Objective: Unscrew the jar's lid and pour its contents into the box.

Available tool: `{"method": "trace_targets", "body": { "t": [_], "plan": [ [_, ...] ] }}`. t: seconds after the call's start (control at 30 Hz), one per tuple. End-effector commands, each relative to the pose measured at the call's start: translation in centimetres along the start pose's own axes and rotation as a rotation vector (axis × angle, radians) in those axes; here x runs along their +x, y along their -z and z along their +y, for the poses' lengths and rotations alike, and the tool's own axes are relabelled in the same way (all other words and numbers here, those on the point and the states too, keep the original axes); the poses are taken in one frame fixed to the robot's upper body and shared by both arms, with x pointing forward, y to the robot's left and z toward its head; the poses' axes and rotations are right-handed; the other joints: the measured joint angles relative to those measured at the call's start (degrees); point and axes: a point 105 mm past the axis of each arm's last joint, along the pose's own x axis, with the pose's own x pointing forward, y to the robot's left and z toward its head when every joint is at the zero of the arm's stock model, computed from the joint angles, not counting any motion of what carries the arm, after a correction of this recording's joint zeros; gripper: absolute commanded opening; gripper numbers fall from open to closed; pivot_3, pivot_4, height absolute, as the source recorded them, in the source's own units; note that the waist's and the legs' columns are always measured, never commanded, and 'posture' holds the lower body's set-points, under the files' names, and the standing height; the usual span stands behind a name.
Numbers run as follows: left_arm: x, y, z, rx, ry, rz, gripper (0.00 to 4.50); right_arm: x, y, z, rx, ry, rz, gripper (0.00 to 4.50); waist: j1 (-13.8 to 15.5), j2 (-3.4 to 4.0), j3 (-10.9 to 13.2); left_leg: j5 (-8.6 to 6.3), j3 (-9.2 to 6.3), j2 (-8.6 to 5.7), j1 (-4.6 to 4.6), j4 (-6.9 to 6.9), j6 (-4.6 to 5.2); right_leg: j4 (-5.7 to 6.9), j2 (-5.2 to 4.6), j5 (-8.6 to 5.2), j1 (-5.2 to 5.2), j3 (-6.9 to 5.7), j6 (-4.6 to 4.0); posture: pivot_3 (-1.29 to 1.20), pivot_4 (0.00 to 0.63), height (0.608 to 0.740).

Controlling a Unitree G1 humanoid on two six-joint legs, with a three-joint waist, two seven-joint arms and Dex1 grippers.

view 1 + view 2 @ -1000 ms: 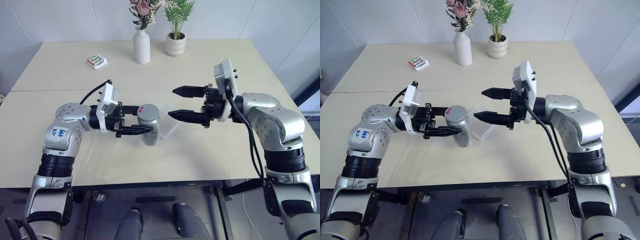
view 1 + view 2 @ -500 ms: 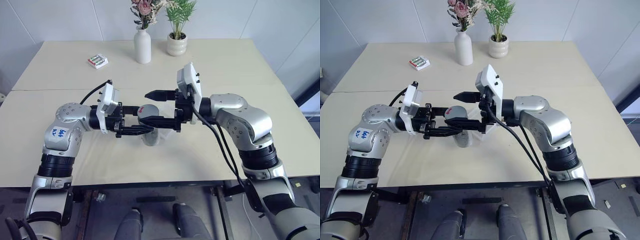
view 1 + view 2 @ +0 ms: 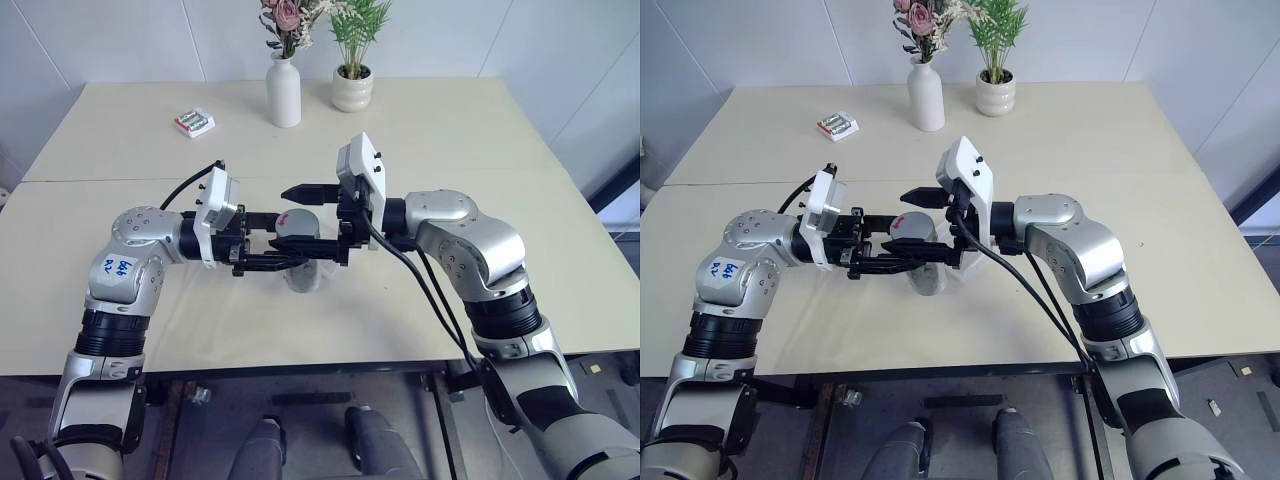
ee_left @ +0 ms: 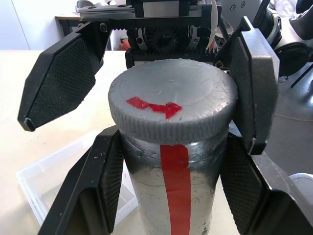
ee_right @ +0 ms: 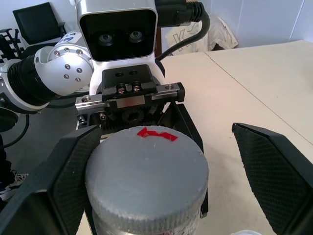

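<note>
A small battery pack (image 3: 194, 122) is lying at the far left of the table (image 3: 120, 300), and further right along the back edge a white vase (image 3: 283, 92) of flowers and a small potted plant (image 3: 352, 88) are standing side by side. In front of them, over the middle of the table, the left gripper (image 3: 283, 242) is reaching level toward the right, its two black fingers pressed against the sides of the jar (image 4: 171, 191) just under the cap, holding it off the tabletop. The jar is clear, with a red stripe running down its wall, and what is inside it cannot be made out. The lid (image 4: 172, 105), grey and ribbed around its rim with a scrap of red tape on top, is sitting fully on the jar. The box (image 4: 73, 186) of frosty clear plastic is lying on the table just below and beyond the jar, looking empty as far as it shows. The right gripper (image 3: 305, 220) is pointing level toward the left, meeting the other hand head on, its fingers (image 5: 274, 171) spread wide on either side of the lid without touching it.
</note>
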Motion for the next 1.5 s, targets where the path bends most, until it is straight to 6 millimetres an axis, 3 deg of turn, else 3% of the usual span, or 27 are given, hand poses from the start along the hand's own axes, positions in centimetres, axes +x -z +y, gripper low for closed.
{"method": "trace_targets", "body": {
  "t": [0.03,1.07,1.17,1.3,1.5],
  "plan": [
    [0.0,-0.9,-0.3,0.033,0.014,-0.03,2.46,-0.5,-1.6,0.0,-0.053,-0.002,-0.036,4.47,0.0,0.0,0.0,0.0,0.0,0.0,0.0,0.0,0.0,0.0,0.0,0.0,0.0,0.0,0.0,0.0,0.15,0.74],
    [-0.2,-1.0,-0.3,0.034,0.013,-0.025,2.46,-0.8,-1.4,1.4,0.0,-0.086,-0.036,4.47,0.0,0.0,0.0,0.0,0.0,0.0,0.0,0.0,0.0,-0.01,0.0,0.0,0.0,0.0,0.0,0.0,0.15,0.74],
    [-0.2,-1.0,-0.3,0.035,0.013,-0.025,2.46,-0.7,-1.4,1.3,0.003,-0.086,-0.038,3.85,0.0,0.0,0.0,0.0,0.0,0.0,0.0,0.0,0.0,-0.01,0.0,0.0,0.0,0.0,0.0,0.0,0.15,0.74],
    [-0.1,-1.0,-0.3,0.036,0.013,-0.025,2.46,-0.7,-1.3,1.3,0.003,-0.088,-0.036,2.64,0.0,0.0,0.0,0.0,0.0,0.0,0.0,0.0,0.0,-0.01,0.0,0.0,0.0,0.0,0.0,0.0,0.15,0.74],
    [-0.1,-1.0,-0.3,0.035,0.013,-0.025,2.46,-0.6,-1.6,1.5,0.003,-0.101,-0.055,2.57,0.0,0.0,0.0,0.0,0.0,0.0,0.0,0.0,0.0,-0.01,0.0,0.0,0.0,0.0,0.0,0.0,0.15,0.74]
  ]
}}
